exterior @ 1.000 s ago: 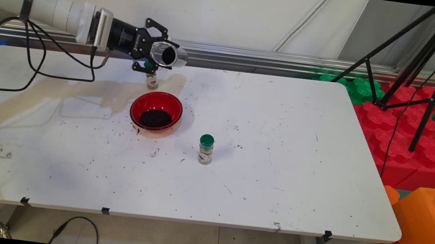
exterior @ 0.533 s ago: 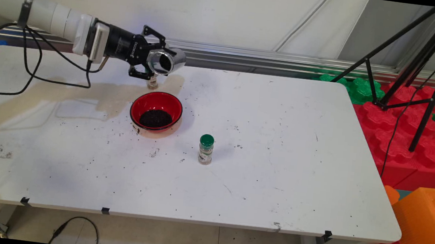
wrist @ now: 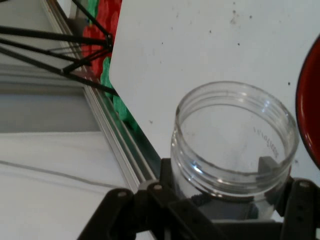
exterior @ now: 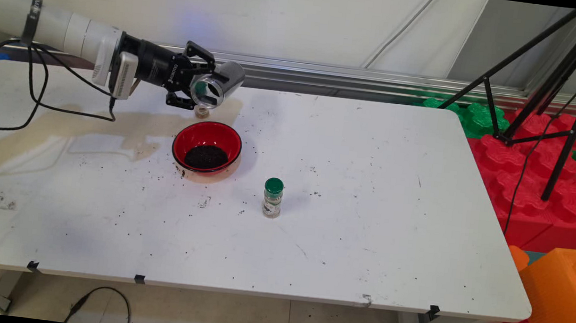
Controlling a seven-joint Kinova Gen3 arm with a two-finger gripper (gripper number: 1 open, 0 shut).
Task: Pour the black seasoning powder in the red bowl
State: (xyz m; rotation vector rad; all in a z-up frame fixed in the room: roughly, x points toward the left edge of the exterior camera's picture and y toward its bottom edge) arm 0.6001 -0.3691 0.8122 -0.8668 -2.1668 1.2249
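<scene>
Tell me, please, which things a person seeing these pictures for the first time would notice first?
The black two-finger gripper holds a clear, empty plastic jar on its side above the table's far left part. Just in front stands a red bowl of dark grains, and a green-capped spice bottle stands near the middle.

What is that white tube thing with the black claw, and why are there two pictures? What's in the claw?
That white tube is a robot arm, and the black claw at its end is its gripper. One picture is taken from a camera standing above the white table. The other comes from a little camera on the robot's hand, so it looks along the claw. The gripper is squeezing an empty clear plastic jar, tipped on its side above the table. Just below it sits a red bowl with dark crumbs inside. A small spice bottle with a green lid stands nearby, and another small bottle peeks out behind the gripper.
</scene>
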